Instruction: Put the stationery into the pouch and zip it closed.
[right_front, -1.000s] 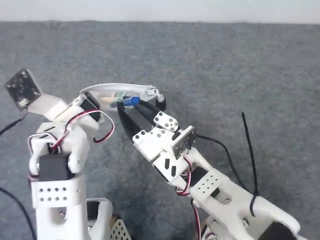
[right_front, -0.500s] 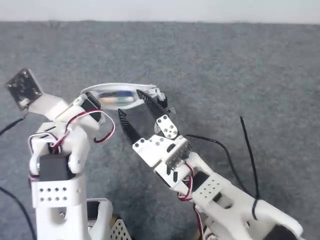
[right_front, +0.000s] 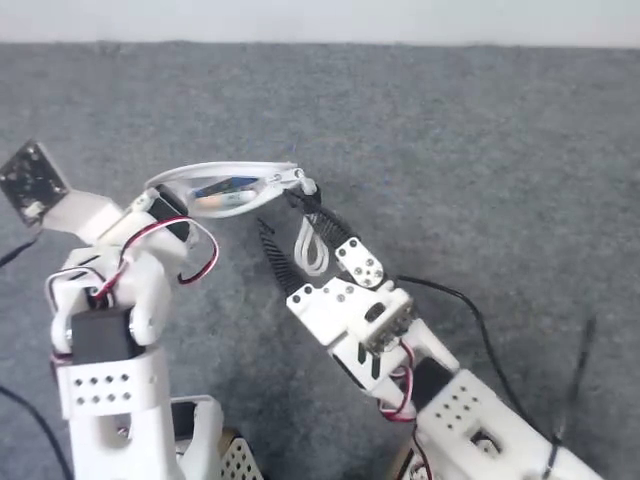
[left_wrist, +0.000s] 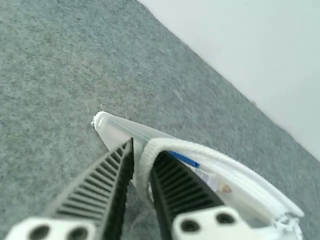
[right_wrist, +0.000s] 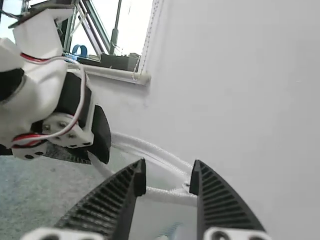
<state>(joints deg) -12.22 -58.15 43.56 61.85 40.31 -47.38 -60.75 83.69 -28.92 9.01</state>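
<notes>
Two white robot arms meet over a grey, carpet-like counter (right_front: 480, 130) with a pale wall (right_front: 320, 20) along its far edge. One translucent white pouch (right_front: 262, 180) is held up between them, lying lengthwise, its mouth gaping along the top. Inside, stationery (right_front: 222, 192) shows through the side as a blue and a cream-orange shape; how many pieces there are cannot be told. The left tool (left_wrist: 142, 150) has its two black ribbed fingers pinched almost together on the pouch's rim at one end, the white edge caught between them. From above, the left arm's wrist (right_front: 150, 215) covers that end of the pouch. The right tool (right_front: 275, 210) sits at the pouch's other end, by the zipper hardware, with its two fingers spread apart and gripping nothing. In its own wrist view the pouch's white corded edge (right_wrist: 165, 196) runs across the gap between the fingers, and the left tool's black finger (right_wrist: 102, 135) shows farther off. One loop of white cord (right_front: 310, 250) hangs from the zipper end, in between the right tool's fingers and just above its white body. One thin black cable (right_front: 470, 310) curves over the counter beside the right arm (right_front: 470, 410). Red and white wires (right_front: 200, 262) loop around the left arm's joints.
</notes>
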